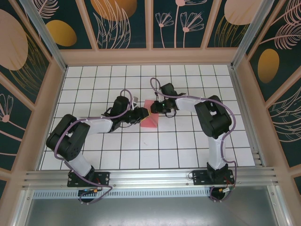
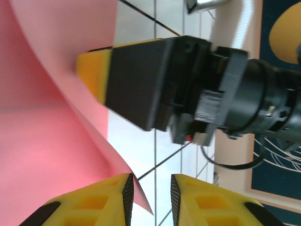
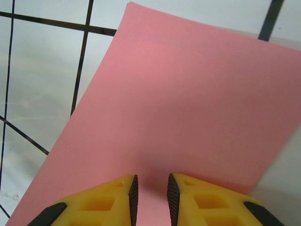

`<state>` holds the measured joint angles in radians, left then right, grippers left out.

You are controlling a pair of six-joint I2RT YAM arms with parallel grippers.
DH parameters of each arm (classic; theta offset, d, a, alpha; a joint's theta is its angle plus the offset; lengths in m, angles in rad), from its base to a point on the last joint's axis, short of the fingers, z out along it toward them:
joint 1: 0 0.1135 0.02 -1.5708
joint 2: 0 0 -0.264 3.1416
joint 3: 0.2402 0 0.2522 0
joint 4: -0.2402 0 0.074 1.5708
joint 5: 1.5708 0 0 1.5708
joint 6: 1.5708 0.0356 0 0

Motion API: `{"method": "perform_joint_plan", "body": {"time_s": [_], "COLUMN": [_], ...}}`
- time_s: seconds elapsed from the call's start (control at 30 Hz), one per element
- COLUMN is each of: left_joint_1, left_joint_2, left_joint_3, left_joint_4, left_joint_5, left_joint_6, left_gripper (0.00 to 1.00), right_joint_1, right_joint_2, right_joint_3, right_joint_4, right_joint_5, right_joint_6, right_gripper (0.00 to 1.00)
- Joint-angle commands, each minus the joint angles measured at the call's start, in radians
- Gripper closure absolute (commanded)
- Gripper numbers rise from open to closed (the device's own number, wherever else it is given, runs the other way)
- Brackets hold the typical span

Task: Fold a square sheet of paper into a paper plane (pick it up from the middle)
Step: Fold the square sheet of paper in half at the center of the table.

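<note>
The square sheet of paper (image 1: 151, 120) is salmon pink and lies mid-table between my two grippers. In the left wrist view the sheet (image 2: 47, 141) curls upward, and one corner reaches into the gap of my left gripper (image 2: 150, 197), brushing the inner face of one finger. The jaws stand apart, with white tile showing between them. My right gripper (image 3: 150, 197) is open too, its tips low over the flat sheet (image 3: 188, 94) with a shadow between them. The right gripper's yellow fingertip (image 2: 94, 70) rests against the paper. From above, the left gripper (image 1: 145, 114) and right gripper (image 1: 154, 107) nearly meet.
The white grid-tiled table (image 1: 141, 150) is walled by a wooden frame (image 1: 150, 56) at the back and both sides. An aluminium rail (image 1: 150, 176) runs along the near edge by the arm bases. Both arms' cables loop over the tiles.
</note>
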<state>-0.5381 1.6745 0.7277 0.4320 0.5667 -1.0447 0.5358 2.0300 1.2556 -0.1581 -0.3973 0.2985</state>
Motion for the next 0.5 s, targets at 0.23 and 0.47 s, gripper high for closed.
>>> {"method": "perform_joint_plan", "body": {"time_s": [0.23,0.47], "left_joint_1": [-0.004,-0.004], "left_joint_2": [0.077,0.105], "left_joint_3": [-0.015,-0.001], "left_joint_4": [-0.084,-0.142], "left_joint_5": [-0.062,-0.113], "left_joint_6": [0.04,0.062], "left_gripper": [0.73,0.79], "right_joint_1": [-0.02,-0.019], "right_joint_2": [-0.055,-0.153], "right_joint_3": [-0.007,-0.057], "right_joint_4": [0.01,0.033], "right_joint_5": [-0.072,-0.086], "right_joint_6": [0.031,0.056], "right_gripper": [0.72,0.73]}}
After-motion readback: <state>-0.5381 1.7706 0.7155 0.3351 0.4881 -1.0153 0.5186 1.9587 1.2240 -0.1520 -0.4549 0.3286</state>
